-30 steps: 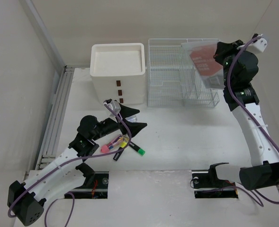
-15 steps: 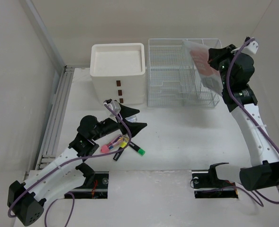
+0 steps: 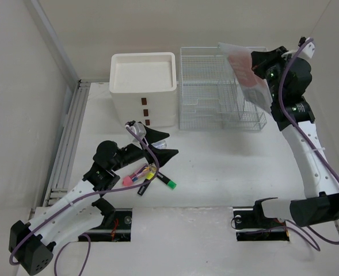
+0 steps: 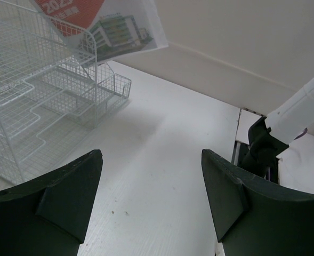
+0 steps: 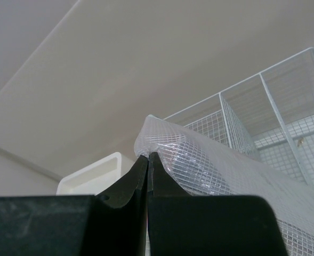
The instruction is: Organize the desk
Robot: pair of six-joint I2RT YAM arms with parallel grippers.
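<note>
Leftward over the past second, the right end effector (image 3: 258, 61) has carried its load from the 2 o'clock corner in above the wire-mesh rack (image 3: 215, 98). It is clenched on the top edge of a clear document pouch (image 3: 247, 76); the right wrist view shows the fingers pinched together on the netted plastic. The pouch, with a red printed sheet inside, hangs tilted over the rack's right-hand compartments, not yet lowered in.

The left end effector (image 3: 164, 145) is released, jaws wide apart and grasping nothing, poised near the centre above a cluster of markers (image 3: 149, 175) lying loose on the desk (image 3: 227, 172). A white drawer unit (image 3: 143, 86) stands at 11 o'clock, its drawers closed.

I judge the tidying partway: the pouch is nearly filed, while the markers remain to be gathered.
</note>
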